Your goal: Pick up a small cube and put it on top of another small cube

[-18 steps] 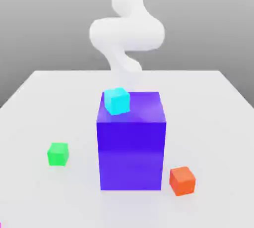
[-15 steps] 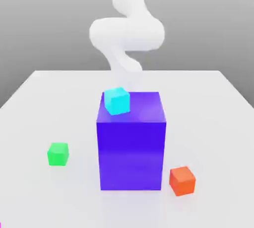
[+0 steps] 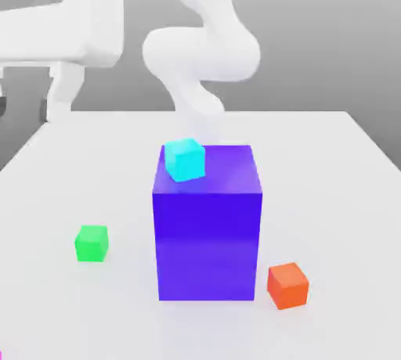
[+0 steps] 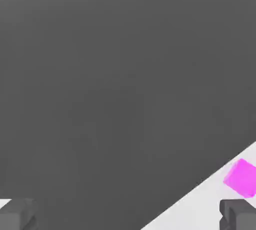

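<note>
The small magenta-pink cube (image 4: 242, 178) is sitting on the pale worktop (image 3: 329, 194) near its edge, probably light, stiff and easy to grip across two opposite flat sides. The fingers (image 4: 127, 216) are standing wide apart, holding nothing. The hand view is showing its face; the exterior view is catching just a sliver, but also the cyan cube (image 3: 185, 160) resting on the big blue block (image 3: 207, 245).

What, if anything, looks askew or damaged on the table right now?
Nothing looks damaged. The cyan cube sits turned at an angle near one edge of the big blue block's top, toward the exterior view's left. The orange cube is also turned askew beside the block. Neither seems a fault.
</note>
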Robot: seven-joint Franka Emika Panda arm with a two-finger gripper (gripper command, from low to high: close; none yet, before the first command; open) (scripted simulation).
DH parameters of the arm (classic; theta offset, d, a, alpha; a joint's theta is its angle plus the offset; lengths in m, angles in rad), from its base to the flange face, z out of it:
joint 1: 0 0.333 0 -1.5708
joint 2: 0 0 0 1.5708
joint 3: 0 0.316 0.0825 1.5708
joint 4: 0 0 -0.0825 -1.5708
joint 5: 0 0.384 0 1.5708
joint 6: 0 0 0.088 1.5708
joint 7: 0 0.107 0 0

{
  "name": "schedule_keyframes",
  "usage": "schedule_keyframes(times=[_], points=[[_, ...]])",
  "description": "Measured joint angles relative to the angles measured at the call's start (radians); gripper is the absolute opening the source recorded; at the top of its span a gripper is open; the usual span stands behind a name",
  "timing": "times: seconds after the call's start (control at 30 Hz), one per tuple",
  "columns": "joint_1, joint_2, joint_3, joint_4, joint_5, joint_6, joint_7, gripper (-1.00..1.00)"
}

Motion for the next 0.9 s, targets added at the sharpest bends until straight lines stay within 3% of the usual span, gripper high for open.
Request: schedule_keyframes(times=[0.47, 0.6, 0.63, 0.9], points=[[-0.134, 0.513, -0.072, 0.108, 0.128, 0.088, 0.19, 0.0], [-0.164, 0.659, -0.058, 0.142, 0.166, 0.166, 0.193, 0.0], [-0.169, 0.691, -0.051, 0.15, 0.172, 0.189, 0.189, -1.0], [-0.166, 0.675, -0.056, 0.146, 0.171, 0.177, 0.19, -1.0]])
